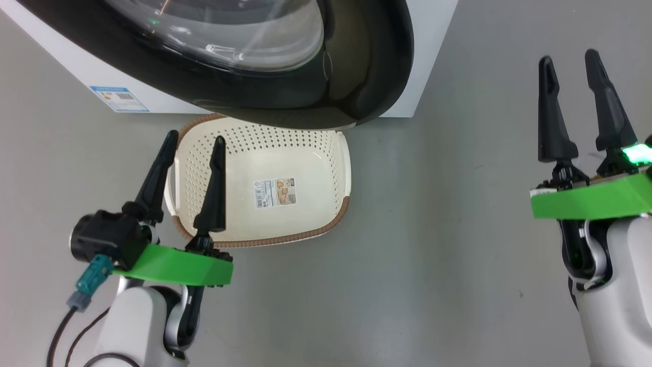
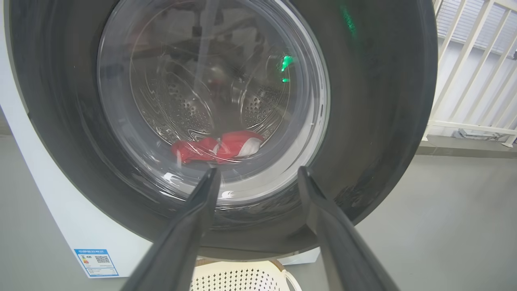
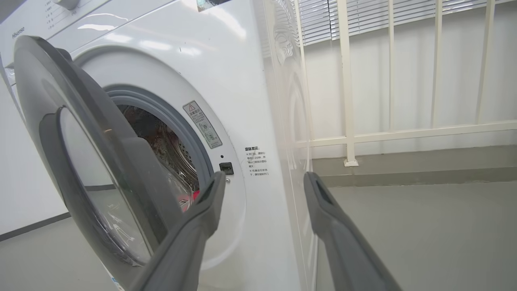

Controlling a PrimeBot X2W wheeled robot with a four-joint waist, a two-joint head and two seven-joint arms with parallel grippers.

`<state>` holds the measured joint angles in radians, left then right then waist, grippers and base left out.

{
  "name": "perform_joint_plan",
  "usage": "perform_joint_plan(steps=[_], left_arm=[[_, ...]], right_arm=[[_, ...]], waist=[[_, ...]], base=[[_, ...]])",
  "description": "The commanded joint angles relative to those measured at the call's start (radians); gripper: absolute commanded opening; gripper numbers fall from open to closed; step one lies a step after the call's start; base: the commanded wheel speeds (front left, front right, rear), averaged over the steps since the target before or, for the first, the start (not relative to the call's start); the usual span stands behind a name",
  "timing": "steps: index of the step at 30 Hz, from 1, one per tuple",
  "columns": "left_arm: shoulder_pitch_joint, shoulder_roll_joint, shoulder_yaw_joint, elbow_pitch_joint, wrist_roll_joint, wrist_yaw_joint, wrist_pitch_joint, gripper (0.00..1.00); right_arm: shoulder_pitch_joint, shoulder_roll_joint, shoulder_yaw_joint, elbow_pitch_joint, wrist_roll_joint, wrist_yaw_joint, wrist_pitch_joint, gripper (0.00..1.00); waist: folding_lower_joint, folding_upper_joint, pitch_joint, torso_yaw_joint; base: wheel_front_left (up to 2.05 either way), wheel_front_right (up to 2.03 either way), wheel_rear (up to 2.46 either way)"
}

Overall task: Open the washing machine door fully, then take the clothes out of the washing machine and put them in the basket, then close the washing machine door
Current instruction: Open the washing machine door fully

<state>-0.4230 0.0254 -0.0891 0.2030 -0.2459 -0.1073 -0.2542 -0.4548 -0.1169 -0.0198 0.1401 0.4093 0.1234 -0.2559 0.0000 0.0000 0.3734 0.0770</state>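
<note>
The washing machine is white, and its door with a glossy black rim and clear glass stands partly open, swung out over the basket. In the right wrist view the door hangs ajar in front of the grey-ringed opening. Red and white clothes lie in the steel drum, seen through the glass. The cream basket sits on the floor, nothing in it but a paper label. My left gripper is open above the basket's left end. Off to the right, over bare floor, my right gripper is open too.
Grey floor spreads to the right of the basket. A white railing and a wall stand beyond the machine's right side. A blue label marks the washer's lower front corner.
</note>
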Motion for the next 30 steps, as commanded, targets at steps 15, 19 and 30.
perform_joint_plan(steps=[15,19,30], left_arm=[[0.040,0.025,0.053,-0.032,0.021,-0.007,-0.008,1.00],[0.043,0.025,0.056,-0.031,0.022,-0.008,-0.008,1.00],[0.049,0.025,0.058,-0.030,0.024,-0.011,-0.008,1.00]], right_arm=[[0.169,0.055,-0.008,-0.171,-0.106,0.007,-0.006,1.00],[0.195,0.061,-0.016,-0.172,-0.114,0.007,-0.006,1.00],[0.215,0.066,-0.020,-0.172,-0.131,0.007,-0.006,1.00]], waist=[[0.0000,0.0000,-0.021,-0.005],[0.0000,0.0000,-0.027,-0.004],[0.0000,0.0000,-0.034,-0.004]], base=[[0.00,0.00,0.00],[0.00,0.00,0.00],[0.00,0.00,0.00]])
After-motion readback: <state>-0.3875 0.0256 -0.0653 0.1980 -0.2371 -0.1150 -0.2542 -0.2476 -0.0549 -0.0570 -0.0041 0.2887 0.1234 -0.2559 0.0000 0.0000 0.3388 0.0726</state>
